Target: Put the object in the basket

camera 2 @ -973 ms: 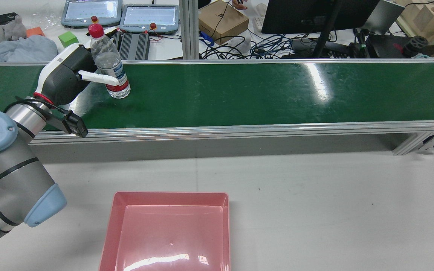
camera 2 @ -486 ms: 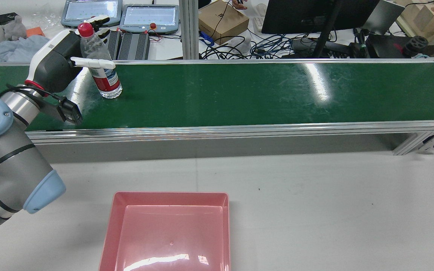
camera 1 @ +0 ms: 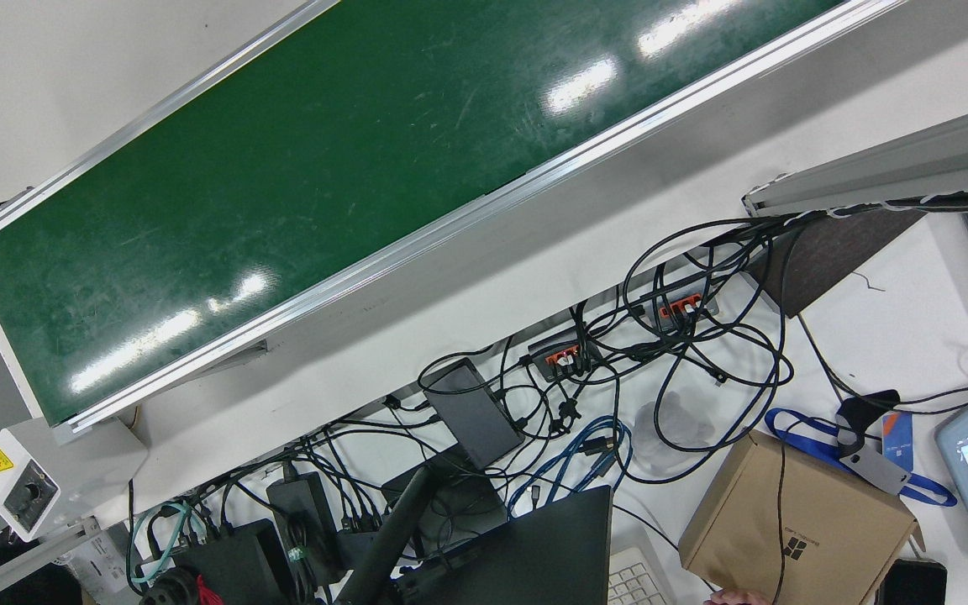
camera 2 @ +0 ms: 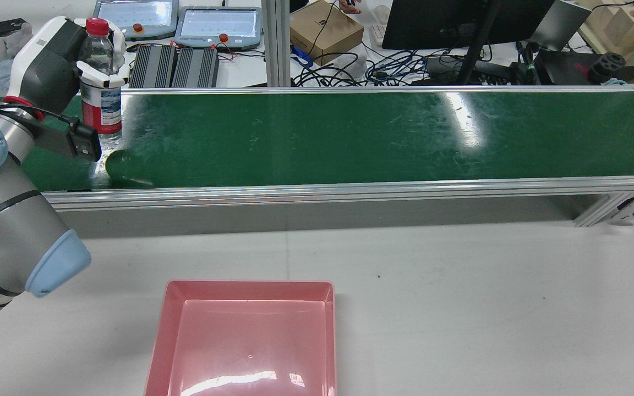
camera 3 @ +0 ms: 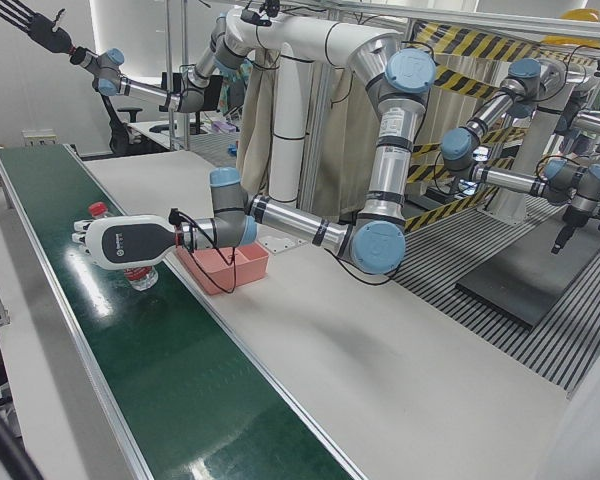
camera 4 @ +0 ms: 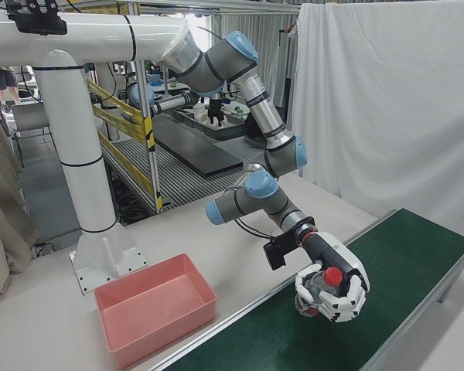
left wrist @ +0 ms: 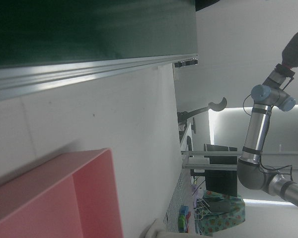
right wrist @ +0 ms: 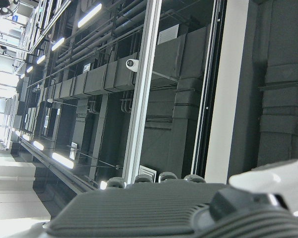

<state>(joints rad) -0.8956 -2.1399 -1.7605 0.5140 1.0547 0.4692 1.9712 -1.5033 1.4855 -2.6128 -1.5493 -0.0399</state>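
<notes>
The left robot hand (camera 2: 55,60) is grasping the water bottle (camera 2: 98,82), its fingers wrapped round the upper body just below the red cap. The bottle stands nearly upright, long axis vertical, and seems lifted clear of the green conveyor belt (camera 2: 350,137); a round shadow lies on the belt below it. The pink basket (camera 2: 245,341) sits on the white bench (camera 2: 460,308), on the robot's side of the belt, nearer the robot and a little to the right of the hand. So the coming move probably calls for drawing the bottle back over the belt's near rail and across to the basket.

The rear view gives that layout plainly but hides a small part of the bottle's base behind the wrist camera. The right-front view shows the fingers (camera 4: 348,297) curled round the bottle (camera 4: 325,286), with the basket (camera 4: 151,305) well apart. The left-front view shows the hand (camera 3: 120,243) side-on over the belt. The right robot hand (camera 3: 25,20), raised high and far off, is open.
</notes>
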